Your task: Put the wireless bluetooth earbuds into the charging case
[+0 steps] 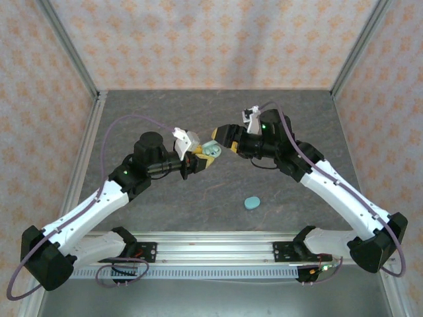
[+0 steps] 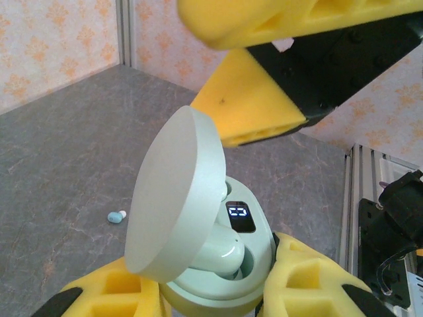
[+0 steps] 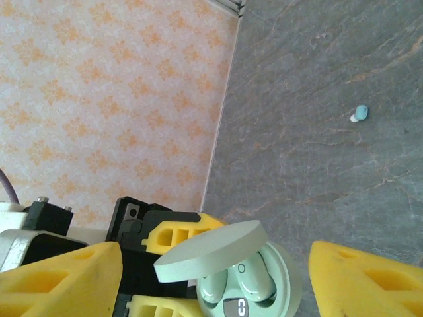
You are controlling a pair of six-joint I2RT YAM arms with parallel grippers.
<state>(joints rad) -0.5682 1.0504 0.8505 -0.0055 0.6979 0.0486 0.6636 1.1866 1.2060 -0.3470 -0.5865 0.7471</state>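
Left wrist: charging case (image 2: 175,198) with earbuds (image 2: 221,254) clamped in left tool (image 2: 211,297), right tool (image 3: 215,281) apart just beside

Floral-papered walls (image 1: 198,39), grey tabletop (image 1: 198,211)

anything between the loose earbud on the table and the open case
Nothing: in the right wrist view, bare grey tabletop stretches between the tiny pale-blue plastic earbud and the open mint-green plastic case.
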